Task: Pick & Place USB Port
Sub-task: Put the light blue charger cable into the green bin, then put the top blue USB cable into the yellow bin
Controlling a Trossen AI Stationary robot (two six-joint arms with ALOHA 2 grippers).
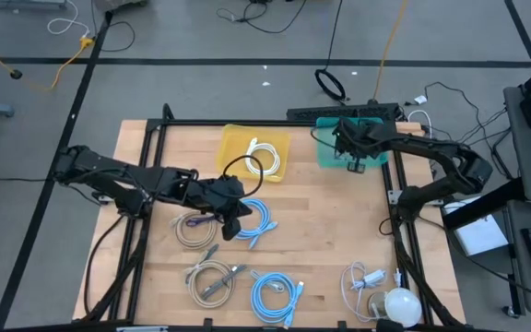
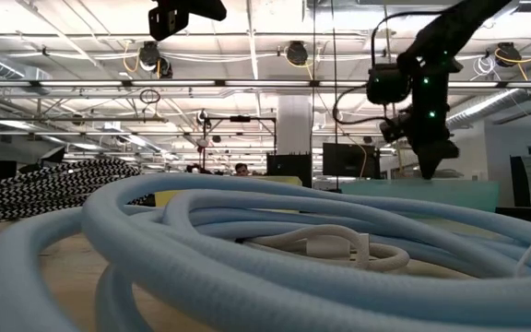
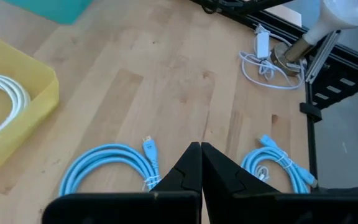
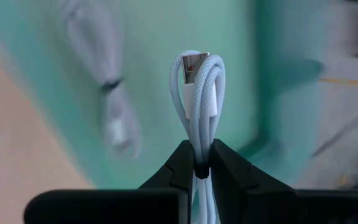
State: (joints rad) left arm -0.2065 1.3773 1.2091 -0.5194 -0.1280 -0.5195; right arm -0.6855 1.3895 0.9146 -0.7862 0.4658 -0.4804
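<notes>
Pinched between the right gripper's [image 4: 196, 167] fingers, a folded white cable [image 4: 197, 93] with a USB plug at its tip hung over the teal bin [image 1: 330, 152] at the tabletop's far edge, where another bundled cable [image 4: 114, 106] already lay. This looked like the placing step; next, the fingers would need to part above the bin. Near the tabletop's middle, the left gripper [image 3: 200, 163] waited with fingers pressed together, empty, beside blue cables [image 3: 110, 165].
</notes>
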